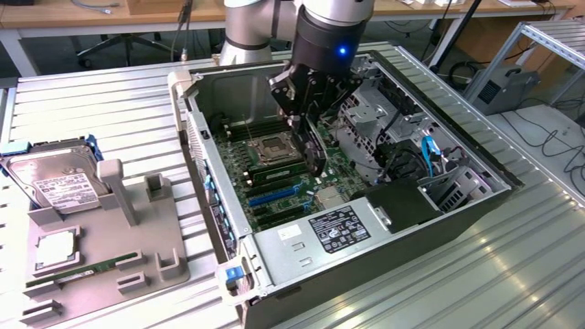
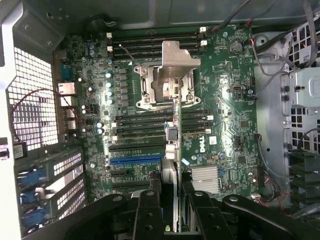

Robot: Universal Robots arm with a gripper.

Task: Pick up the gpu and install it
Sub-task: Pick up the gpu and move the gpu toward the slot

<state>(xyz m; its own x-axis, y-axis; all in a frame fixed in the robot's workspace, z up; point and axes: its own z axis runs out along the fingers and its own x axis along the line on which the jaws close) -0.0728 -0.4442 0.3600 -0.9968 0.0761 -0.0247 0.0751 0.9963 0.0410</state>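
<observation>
The gpu (image 1: 314,147) is a thin black card that hangs edge-down inside the open computer case (image 1: 475,205), above the motherboard (image 1: 274,175). My gripper (image 1: 306,110) is shut on its upper edge. In the wrist view the gpu (image 2: 174,145) appears edge-on between my two black fingers (image 2: 150,212), and its silver bracket (image 2: 177,57) is at the far end, over the processor socket (image 2: 150,85). My gripper (image 2: 175,217) sits over the expansion slots. The blue slot (image 2: 135,161) lies just beside the card's line, and the card hangs clear of the board.
A grey fixture tray (image 1: 101,274) at the exterior view's left holds a silver hard drive (image 1: 55,181), a processor chip (image 1: 57,248) and a green memory stick (image 1: 82,272). The power supply (image 1: 338,229), the drive cage (image 1: 366,130) and loose cables crowd the case around the card.
</observation>
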